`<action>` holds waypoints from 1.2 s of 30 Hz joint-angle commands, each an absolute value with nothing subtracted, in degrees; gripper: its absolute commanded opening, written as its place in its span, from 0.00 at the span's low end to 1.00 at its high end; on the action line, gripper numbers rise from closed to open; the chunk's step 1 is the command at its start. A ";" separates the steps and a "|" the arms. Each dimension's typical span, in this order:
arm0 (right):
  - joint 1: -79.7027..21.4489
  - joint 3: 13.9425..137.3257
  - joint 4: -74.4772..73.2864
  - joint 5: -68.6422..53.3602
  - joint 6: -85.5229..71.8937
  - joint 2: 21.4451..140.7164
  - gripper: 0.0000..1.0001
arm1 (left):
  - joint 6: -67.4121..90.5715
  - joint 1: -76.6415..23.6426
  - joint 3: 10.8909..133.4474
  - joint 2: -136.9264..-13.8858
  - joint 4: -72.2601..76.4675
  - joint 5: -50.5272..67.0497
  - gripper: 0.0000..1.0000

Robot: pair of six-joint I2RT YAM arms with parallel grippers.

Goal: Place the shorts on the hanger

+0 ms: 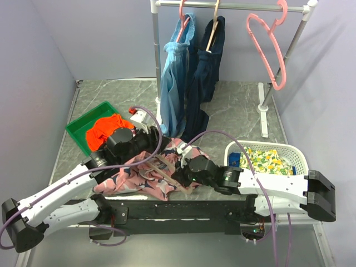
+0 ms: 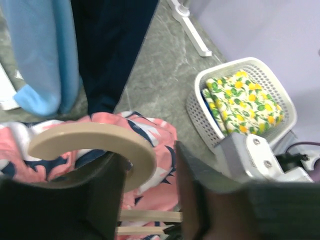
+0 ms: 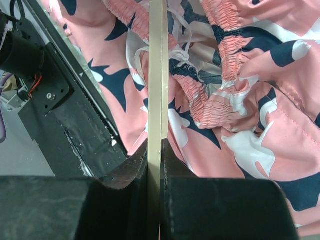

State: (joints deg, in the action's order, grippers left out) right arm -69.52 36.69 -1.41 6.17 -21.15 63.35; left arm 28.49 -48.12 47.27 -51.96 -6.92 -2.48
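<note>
1. A pair of soft pink fabric shorts (image 1: 125,179), printed with dark navy and white shapes, is seen crumpled on the grey marbled worktop (image 1: 233,111), at its near edge between the two arms.
2. A thin beige, wood-coloured hanger (image 1: 158,165) with a rounded hook is laid across the shorts. In the left wrist view the curved hook is shown over the pink fabric.
3. The right arm's fingers (image 3: 215,205) are closed on a narrow straight bar of the hanger. The gathered elastic waistband of the shorts is bunched just beside that bar.
4. The left arm's fingers (image 2: 200,200) are held apart with a gap between them. The hook's end is seen against the inner face of one finger, and no grip on it can be made out.
5. The shorts are judged light, limp and prone to sagging or sliding off a smooth bar. The ruched waistband is judged the firmest place to be taken hold of, since the thin leg fabric would only stretch and slip.
6. The hanger is judged stiff, light and smooth. Pinched on so narrow a bar, it could be twisted in the fingers, so a second hold near the hook would be steadier.
</note>
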 commanded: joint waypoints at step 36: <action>-65.39 42.53 -2.73 16.70 -48.87 79.62 0.63 | 30.15 -48.78 43.59 -39.73 -3.52 -11.78 0.01</action>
